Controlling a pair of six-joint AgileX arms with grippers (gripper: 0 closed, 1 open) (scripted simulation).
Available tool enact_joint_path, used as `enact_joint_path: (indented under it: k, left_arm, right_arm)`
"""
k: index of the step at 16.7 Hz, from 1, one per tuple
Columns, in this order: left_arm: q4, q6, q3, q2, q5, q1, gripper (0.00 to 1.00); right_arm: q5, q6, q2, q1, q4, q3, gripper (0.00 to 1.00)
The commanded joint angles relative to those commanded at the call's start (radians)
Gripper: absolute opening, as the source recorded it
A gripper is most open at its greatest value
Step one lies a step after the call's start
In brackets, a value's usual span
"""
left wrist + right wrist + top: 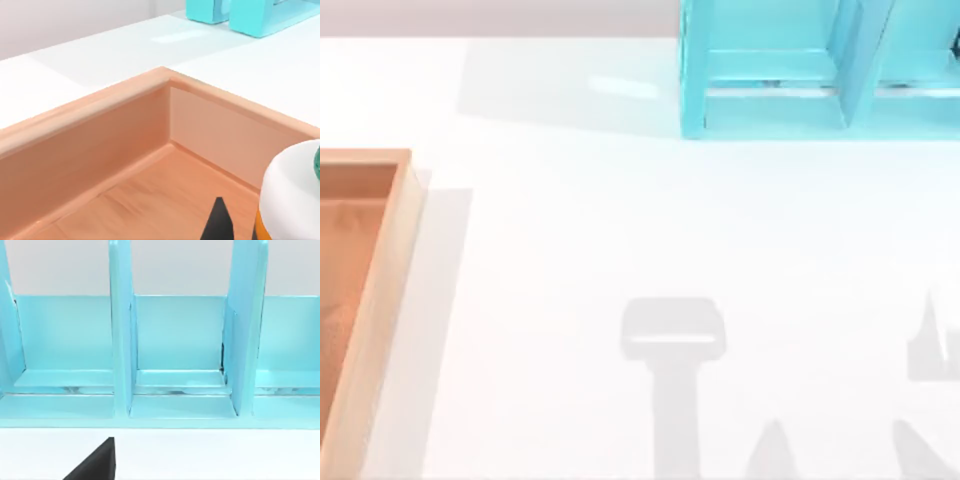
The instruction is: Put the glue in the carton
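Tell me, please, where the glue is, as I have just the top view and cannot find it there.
Observer: The left wrist view has the glue close up, inside the carton's walls.
Operator: Which part of the carton, please?
Observer: By an inner corner, the one towards the blue rack.
Operator: And where does the right arm look?
Observer: Its wrist view faces the rack's open compartments across the white table.

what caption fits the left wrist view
Glue bottle poised over the inside corner of the wooden carton, one dark finger beside it.
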Motion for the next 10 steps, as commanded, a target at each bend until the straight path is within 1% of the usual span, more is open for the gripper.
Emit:
enact_joint_path:
  k: [3,10]
  left_arm:
    - [0.0,0.0,0.0,0.0,0.0,0.0,0.0]
    - [0.0,0.0,0.0,0.0,0.0,0.0,0.53]
  right_arm:
    - [0.0,0.0,0.0,0.0,0.0,0.0,1.0]
    - [0.0,0.0,0.0,0.0,0.0,0.0,1.0]
